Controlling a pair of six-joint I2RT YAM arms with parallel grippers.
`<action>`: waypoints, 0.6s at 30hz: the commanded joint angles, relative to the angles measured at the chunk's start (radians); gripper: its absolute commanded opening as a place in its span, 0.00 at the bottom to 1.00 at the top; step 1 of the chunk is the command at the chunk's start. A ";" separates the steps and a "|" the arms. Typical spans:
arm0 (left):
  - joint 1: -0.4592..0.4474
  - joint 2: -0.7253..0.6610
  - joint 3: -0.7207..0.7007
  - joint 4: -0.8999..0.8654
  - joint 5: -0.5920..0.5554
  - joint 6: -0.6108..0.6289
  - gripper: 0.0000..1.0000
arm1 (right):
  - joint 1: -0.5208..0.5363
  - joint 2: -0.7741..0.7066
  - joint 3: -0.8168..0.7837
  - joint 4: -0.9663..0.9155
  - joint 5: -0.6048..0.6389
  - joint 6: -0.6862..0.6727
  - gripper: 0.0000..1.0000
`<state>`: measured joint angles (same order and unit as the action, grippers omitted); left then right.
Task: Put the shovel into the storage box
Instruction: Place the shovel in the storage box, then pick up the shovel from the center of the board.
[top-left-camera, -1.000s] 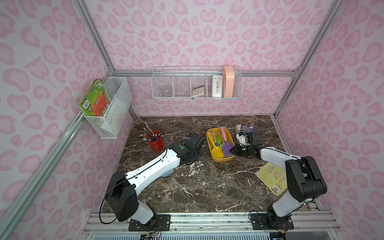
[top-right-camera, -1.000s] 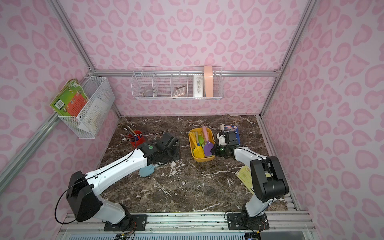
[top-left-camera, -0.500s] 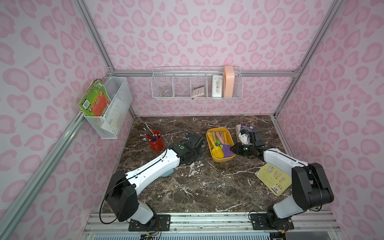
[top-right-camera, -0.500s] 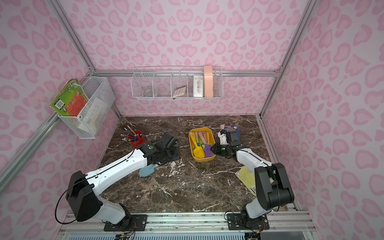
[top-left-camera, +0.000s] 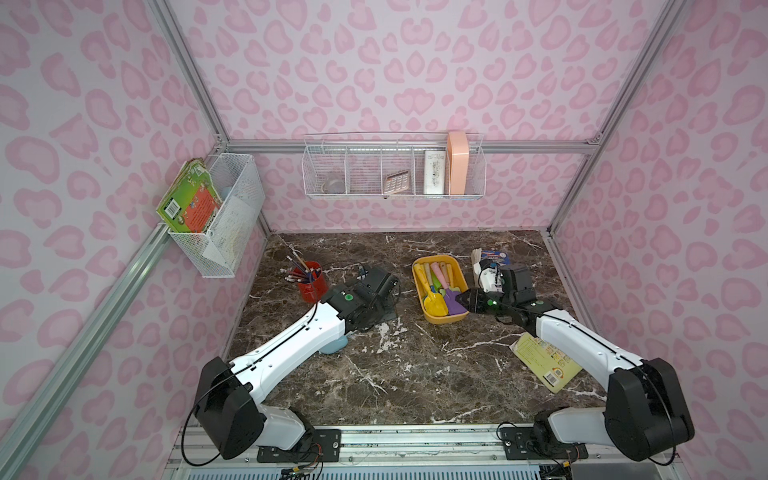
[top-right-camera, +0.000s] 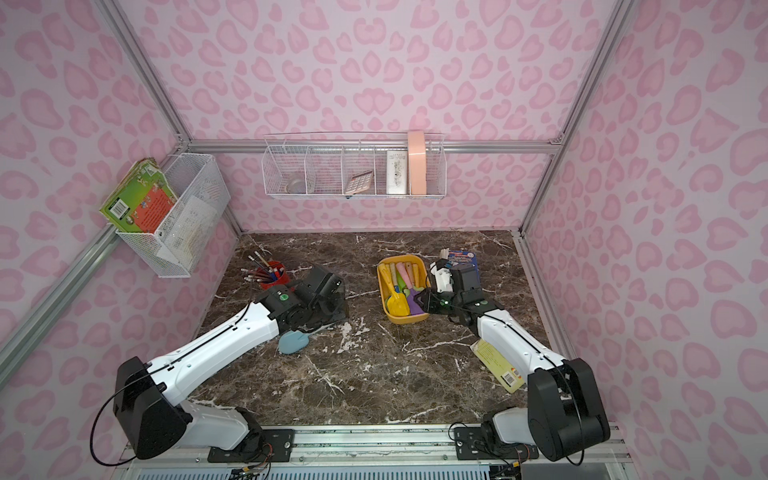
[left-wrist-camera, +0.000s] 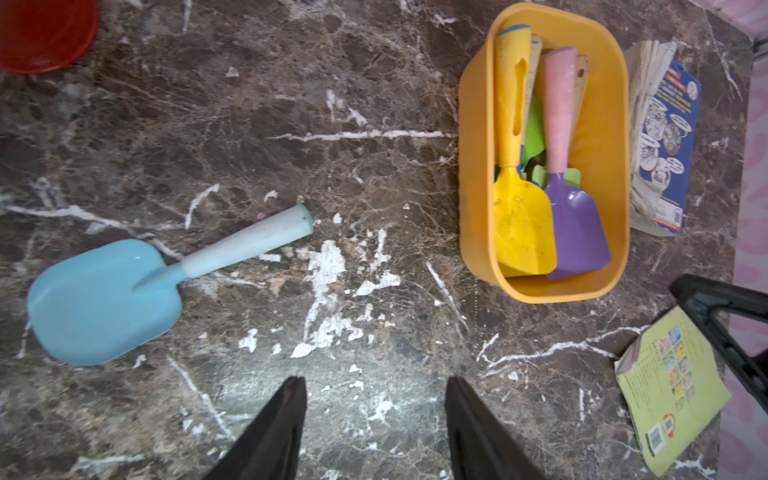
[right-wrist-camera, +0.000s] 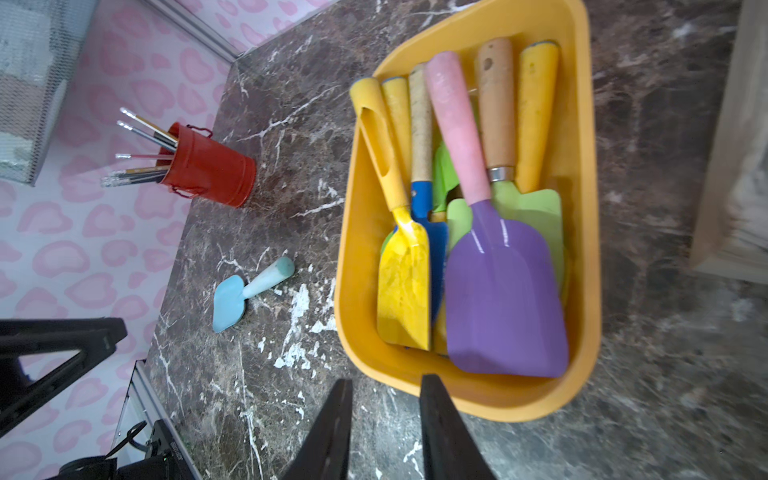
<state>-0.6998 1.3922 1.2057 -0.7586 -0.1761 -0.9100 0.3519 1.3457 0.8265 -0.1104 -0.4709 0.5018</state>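
Observation:
The storage box (top-left-camera: 444, 319) (top-right-camera: 409, 319) (left-wrist-camera: 548, 291) (right-wrist-camera: 357, 270) is a yellow-orange tub at the back of the marble table. Several toy shovels lie in it, with a purple shovel (right-wrist-camera: 503, 299) (left-wrist-camera: 575, 232) (top-left-camera: 454, 302) and a yellow one (right-wrist-camera: 405, 291) on top. A light blue shovel (left-wrist-camera: 104, 299) (right-wrist-camera: 228, 303) (top-right-camera: 293, 343) lies flat on the table, partly under my left arm in both top views. My left gripper (left-wrist-camera: 374, 380) is open over bare table between that shovel and the box. My right gripper (right-wrist-camera: 386, 380) (top-left-camera: 459, 298) is open and empty at the box's near end wall.
A red pencil cup (top-left-camera: 307, 282) (right-wrist-camera: 208, 168) stands at the back left. A blue booklet (top-left-camera: 490, 259) (left-wrist-camera: 665, 137) lies right of the box. A yellow booklet (top-left-camera: 544, 361) (left-wrist-camera: 673, 386) lies under my right arm. White wire baskets (top-left-camera: 395, 170) (top-left-camera: 220, 220) hang on the walls.
My right gripper has opened from shut, and the purple shovel now lies loose in the box. The right arm's elbow has sunk toward the front. The left arm has moved slightly.

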 joint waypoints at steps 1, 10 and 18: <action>0.019 -0.046 -0.038 -0.063 -0.036 0.015 0.60 | 0.035 -0.023 -0.013 0.033 -0.007 -0.011 0.34; 0.109 -0.142 -0.107 -0.099 -0.083 0.154 0.65 | 0.126 -0.112 -0.079 0.081 -0.027 -0.031 0.40; 0.221 -0.045 -0.117 -0.048 0.051 0.307 0.71 | 0.144 -0.278 -0.211 0.093 -0.031 -0.020 0.45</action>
<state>-0.4942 1.3144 1.0798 -0.8143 -0.1707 -0.6853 0.4934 1.1000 0.6418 -0.0399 -0.4946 0.4854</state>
